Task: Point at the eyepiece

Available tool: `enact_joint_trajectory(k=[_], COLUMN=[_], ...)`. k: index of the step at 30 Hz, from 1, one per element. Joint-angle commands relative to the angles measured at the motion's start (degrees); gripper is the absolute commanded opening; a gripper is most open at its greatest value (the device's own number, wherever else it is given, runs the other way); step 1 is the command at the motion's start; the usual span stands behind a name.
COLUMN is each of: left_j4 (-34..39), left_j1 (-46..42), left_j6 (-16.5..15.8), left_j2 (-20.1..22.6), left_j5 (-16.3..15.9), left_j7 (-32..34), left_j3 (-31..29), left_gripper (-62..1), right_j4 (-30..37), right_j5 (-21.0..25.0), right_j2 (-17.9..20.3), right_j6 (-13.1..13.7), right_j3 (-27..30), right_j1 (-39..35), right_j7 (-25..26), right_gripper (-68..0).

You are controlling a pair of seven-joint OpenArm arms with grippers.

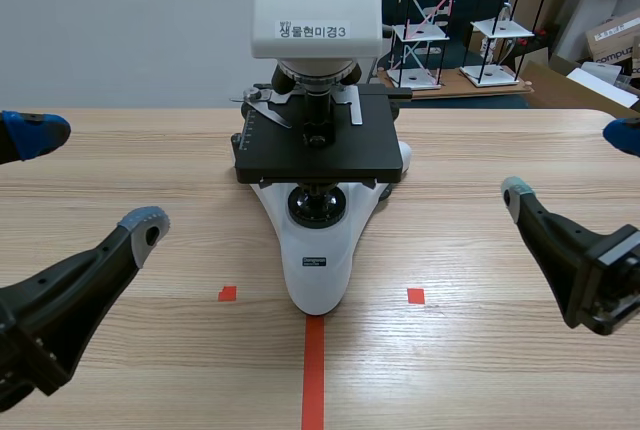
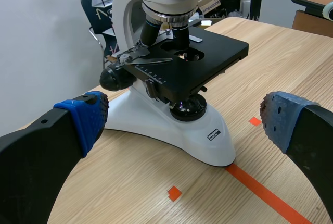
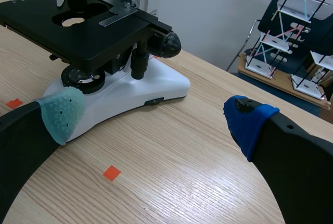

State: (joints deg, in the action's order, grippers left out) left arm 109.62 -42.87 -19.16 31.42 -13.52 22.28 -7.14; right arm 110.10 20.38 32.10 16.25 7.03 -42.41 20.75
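Observation:
A white and black microscope [image 1: 318, 250] stands at the table's middle, its base facing me. Its white head [image 1: 315, 0] carries a label and runs out of the scene view's top; no eyepiece shows in any view. The black stage [image 1: 318, 145] sits under the objectives. My left gripper [image 1: 90, 180] hovers open to the left of the base, apart from it. My right gripper [image 1: 567, 163] hovers open to the right. In the left wrist view the microscope [image 2: 156, 120] lies ahead of the open left gripper [image 2: 182, 122]. The right wrist view has the microscope [image 3: 156, 81] ahead of the open right gripper [image 3: 153, 117].
Small wire-frame racks [image 1: 470, 20] stand on a low bench behind the table's far right, with cardboard boxes [image 1: 615, 35] beyond. A dark chair [image 2: 101, 5] stands behind the microscope. Bare wooden table [image 1: 480, 370] spreads on both sides of the base.

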Motion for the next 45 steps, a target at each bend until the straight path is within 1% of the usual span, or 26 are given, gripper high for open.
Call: enact_joint_trajectory(k=[1, 20, 26, 29, 31, 32, 35, 37, 39, 41, 43, 44, 45], left_j4=[0.59, 0.59, 0.59, 0.59, 0.59, 0.59, 0.59, 0.59, 0.59, 0.59, 0.59, 0.59, 0.59], left_j1=[-0.11, -0.11, -0.11, -0.11, -0.11, -0.11, -0.11, -0.11, -0.11, -0.11, -0.11, -0.11, -0.11], left_j6=[0.13, 0.13, 0.13, 0.13, 0.13, 0.13, 0.13, 0.13, 0.13, 0.13, 0.13, 0.13, 0.13], left_j2=[-0.61, -0.61, -0.59, -0.61, -0.59, -0.59, -0.59, -0.59, -0.59, -0.59, -0.59, -0.59, -0.59], left_j5=[-0.42, -0.42, -0.42, -0.42, -0.42, -0.42, -0.42, -0.42, -0.42, -0.42, -0.42, -0.42, -0.42], left_j7=[0.57, 0.57, 0.57, 0.55, 0.57, 0.57, 0.5, 0.5, 0.46, 0.35, 0.35, 0.35, 0.35], left_j3=[0.04, 0.04, 0.04, 0.04, 0.04, 0.04, 0.04, 0.04, 0.04, 0.04, 0.04, 0.04, 0.04], left_gripper=[0.6, 0.6, 0.6, 0.6, 0.6, 0.6, 0.6, 0.6, 0.6, 0.6, 0.6, 0.6, 0.6], right_j4=[0.59, 0.61, 0.61, 0.61, 0.61, 0.61, 0.66, 0.66, 0.7, 0.7, 0.74, 0.79, 1.03], right_j5=[0.66, 0.83, 1.36, 1.29, 1.29, 1.31, 1.29, 1.31, 1.29, 1.22, 1.29, 1.33, 1.75], right_j2=[0.59, 0.63, 1.92, 2.84, 2.78, 2.78, 2.8, 2.78, 2.78, 2.78, 2.62, 2.45, 2.29], right_j6=[-0.2, 0.04, 0.0, -0.31, -0.44, -0.48, -3.02, -4.48, -4.94, -4.63, -4.39, -4.42, -4.42], right_j3=[0.48, 0.48, 0.59, 0.59, 0.76, 0.79, 0.85, 0.83, 0.85, 1.36, 1.99, 2.38, 2.8], right_j1=[0.68, 0.68, 0.68, 0.5, 0.24, 0.0, -1.57, -2.73, -4.17, -5.49, -5.55, -5.55, -5.55], right_j7=[0.87, 1.29, 1.7, 3.04, 3.78, 4.2, 7.17, 8.39, 9.6, 10.58, 10.86, 10.75, 10.47], right_gripper=[-9.3, -9.3, -9.3, -9.3, -9.9, -11.5, -23.8, -27.1, -33.2, -43.2, -55.0, -59.9, -63.6])
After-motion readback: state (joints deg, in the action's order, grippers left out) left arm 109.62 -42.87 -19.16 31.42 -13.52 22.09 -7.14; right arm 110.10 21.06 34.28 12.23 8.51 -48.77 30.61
